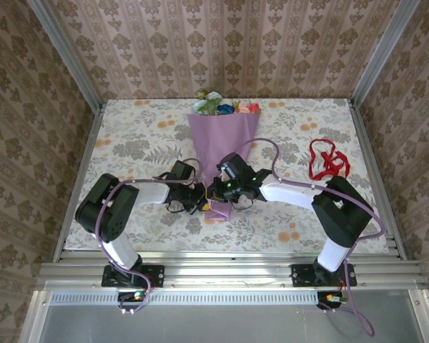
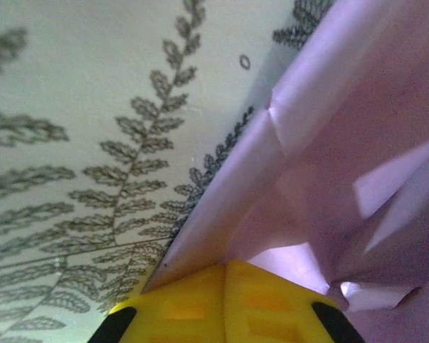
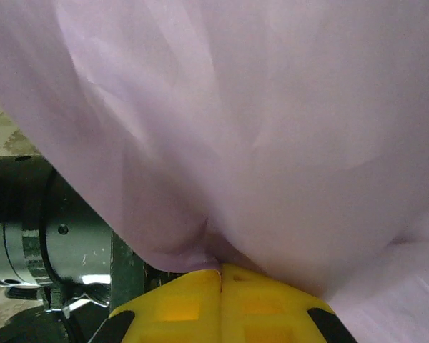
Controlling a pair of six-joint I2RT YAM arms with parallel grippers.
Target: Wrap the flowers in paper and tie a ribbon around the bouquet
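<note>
Top view: one bouquet [image 1: 223, 136], a lilac paper cone, lies mid-tabletop [image 1: 129, 153]. Its wide end is at 12 o'clock with flower heads [image 1: 225, 107] poking out, and its narrow end is at 6. One red ribbon [image 1: 327, 161] lies looped at 3 o'clock from the cone, well apart. Two arms meet at the narrow end: left gripper [image 1: 201, 202] from 9 o'clock, right gripper [image 1: 223, 200] from 3.

Left wrist view: yellow jaws together, pinched on the cone's creased paper edge. Grey fern print [image 2: 129, 171] of the cloth runs beside it at 10 o'clock.

Right wrist view: jaws together, clamped on a lilac fold. Black-and-silver arm housing [image 3: 50, 236] sits at 8 o'clock under the paper.
</note>
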